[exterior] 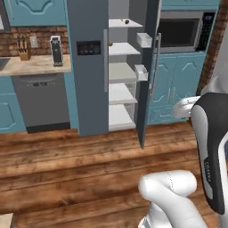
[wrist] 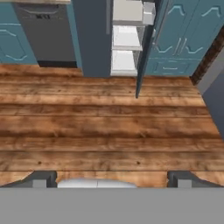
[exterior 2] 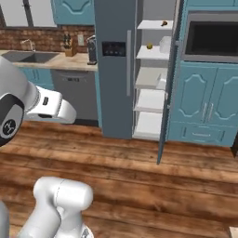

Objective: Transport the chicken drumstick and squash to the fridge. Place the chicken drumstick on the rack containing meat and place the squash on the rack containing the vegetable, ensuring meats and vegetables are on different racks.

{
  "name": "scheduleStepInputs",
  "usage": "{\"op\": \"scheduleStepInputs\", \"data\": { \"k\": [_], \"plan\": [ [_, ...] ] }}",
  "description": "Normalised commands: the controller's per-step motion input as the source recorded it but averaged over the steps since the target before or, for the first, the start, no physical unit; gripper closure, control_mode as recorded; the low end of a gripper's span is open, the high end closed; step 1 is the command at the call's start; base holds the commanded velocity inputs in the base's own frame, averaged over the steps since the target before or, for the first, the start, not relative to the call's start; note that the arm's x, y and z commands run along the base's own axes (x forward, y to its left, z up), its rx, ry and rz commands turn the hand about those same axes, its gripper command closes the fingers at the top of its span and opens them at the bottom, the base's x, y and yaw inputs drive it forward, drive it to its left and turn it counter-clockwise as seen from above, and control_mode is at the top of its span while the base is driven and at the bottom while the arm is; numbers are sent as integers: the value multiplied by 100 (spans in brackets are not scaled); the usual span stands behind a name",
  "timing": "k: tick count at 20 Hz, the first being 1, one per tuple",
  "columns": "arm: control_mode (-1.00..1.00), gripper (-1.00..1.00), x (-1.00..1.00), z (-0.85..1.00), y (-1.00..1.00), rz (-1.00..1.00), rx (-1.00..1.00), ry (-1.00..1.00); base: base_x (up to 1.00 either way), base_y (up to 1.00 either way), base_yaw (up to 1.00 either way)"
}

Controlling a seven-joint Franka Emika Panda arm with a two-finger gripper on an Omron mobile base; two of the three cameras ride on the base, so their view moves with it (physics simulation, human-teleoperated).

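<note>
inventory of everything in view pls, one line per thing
fridge: 1, slate grey, centre, right door open, white shelves inside
small dark item: 1, brown, top fridge shelf; too small to identify
small round item: 1, yellowish, second fridge shelf
microwave: 1, silver, right of fridge
dishwasher: 1, grey, left of fridge
cabinets: several, teal
coffee machine: 1, dark, on counter
knife block: 1, wooden, on counter
sink: 1, grey, counter far left
floor: brown wood planks
gripper: 1, dark fingertips, open, nothing held
</note>
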Motion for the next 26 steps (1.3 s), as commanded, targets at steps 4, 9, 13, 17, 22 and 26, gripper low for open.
{"op": "scheduleStepInputs", "data": {
  "k": [4, 9, 13, 17, 22, 26],
  "plan": [
    [100, -100, 0, 0, 0, 0, 0, 0, -100, 9, 0],
    [100, -100, 0, 0, 0, 0, 0, 0, -100, 2, 0],
    [100, -100, 0, 0, 0, 0, 0, 0, -100, 0, 0],
    [100, -100, 0, 0, 0, 0, 0, 0, -100, 7, 0],
    [100, -100, 0, 0, 0, 0, 0, 0, -100, 8, 0],
    [100, -100, 0, 0, 0, 0, 0, 0, -100, 1, 0]
  ]
}}
